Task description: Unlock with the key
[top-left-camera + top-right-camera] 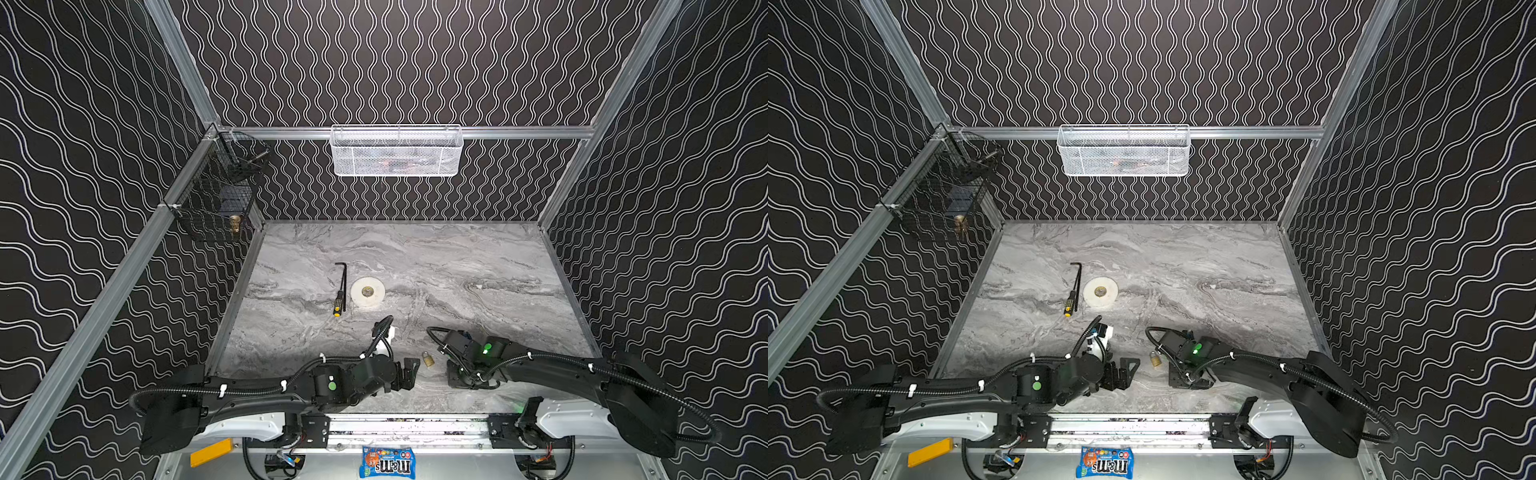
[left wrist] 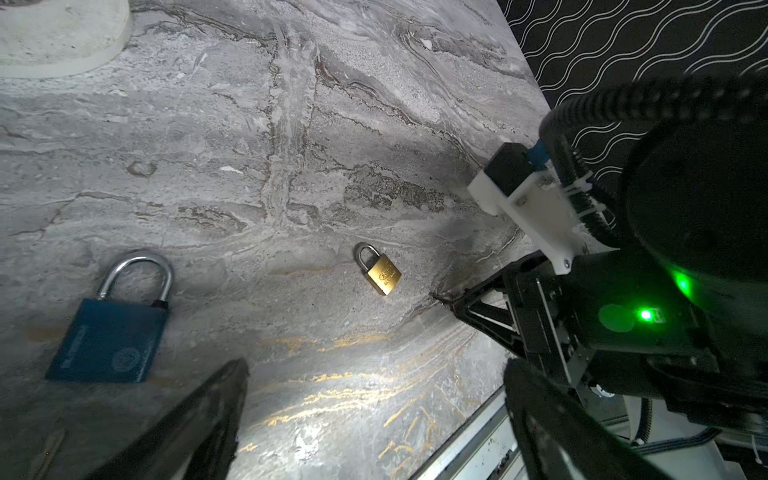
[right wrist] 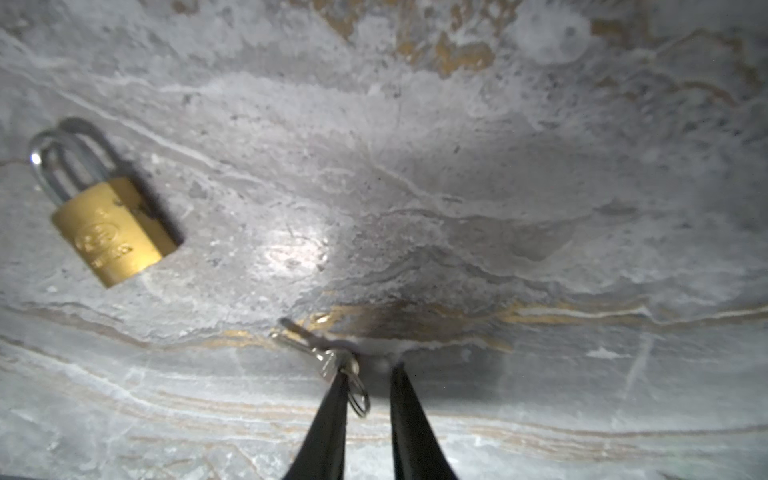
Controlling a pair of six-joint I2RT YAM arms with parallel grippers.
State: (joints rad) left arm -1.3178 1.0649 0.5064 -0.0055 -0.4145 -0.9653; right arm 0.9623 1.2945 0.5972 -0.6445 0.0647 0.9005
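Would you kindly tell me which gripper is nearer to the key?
Right. The right gripper is right at the key; the left gripper sits beyond the brass padlock, farther off.

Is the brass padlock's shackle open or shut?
Shut. Both shackle legs of the brass padlock enter its body, as both wrist views show.

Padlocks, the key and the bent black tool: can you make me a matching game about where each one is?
Things:
1. gold padlock
2. blue padlock
3. key
4. bent black tool

Places:
A. right beside the screwdriver
B. at the tips of the right pincer
C. shows only in the left wrist view
D. between the left pincer and the right pincer

Pairs: 1-D, 2-C, 3-B, 4-A
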